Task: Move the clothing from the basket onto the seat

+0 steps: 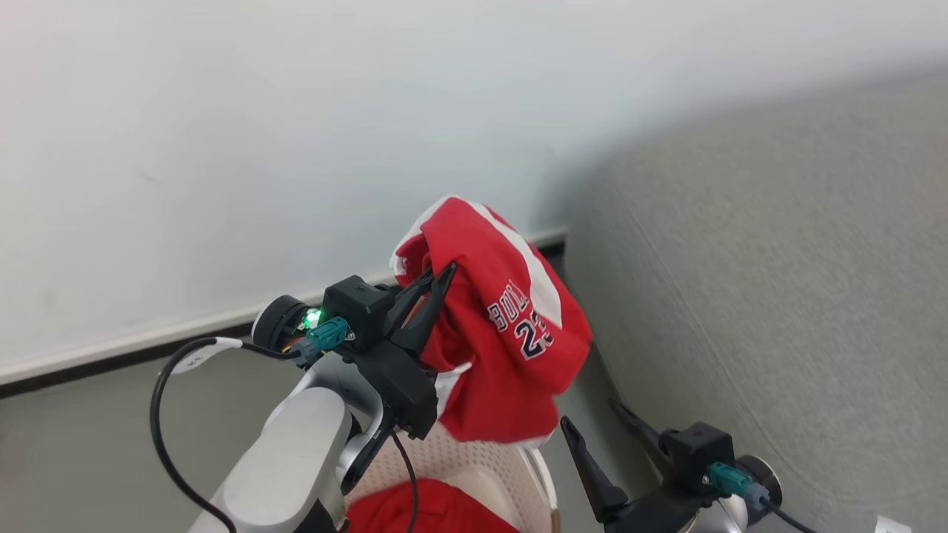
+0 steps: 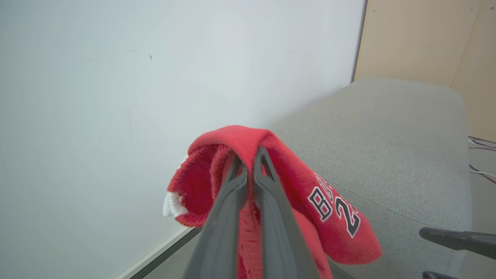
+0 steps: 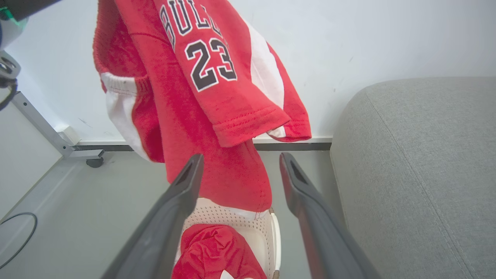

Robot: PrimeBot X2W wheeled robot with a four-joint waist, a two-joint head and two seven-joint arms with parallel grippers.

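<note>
The left gripper [image 1: 441, 275] is pinching red clothing [image 1: 511, 333] clear of the basket [image 1: 474, 459], likely bound for the seat [image 1: 778, 296] at three o'clock; the right gripper [image 1: 590, 413] is waiting, jaws gaping and empty.

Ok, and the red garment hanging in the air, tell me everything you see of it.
The garment is soft red fabric with white panels, a ribbed white-trimmed band, stitched hems, and dark white-edged lettering above the number 23. It hangs bunched and folded from the left gripper, which is shut on a fold near its top. Its lower end dangles over the basket, which holds more red cloth; contact with the rim is unclear. It is beside the grey seat, not on it.
</note>
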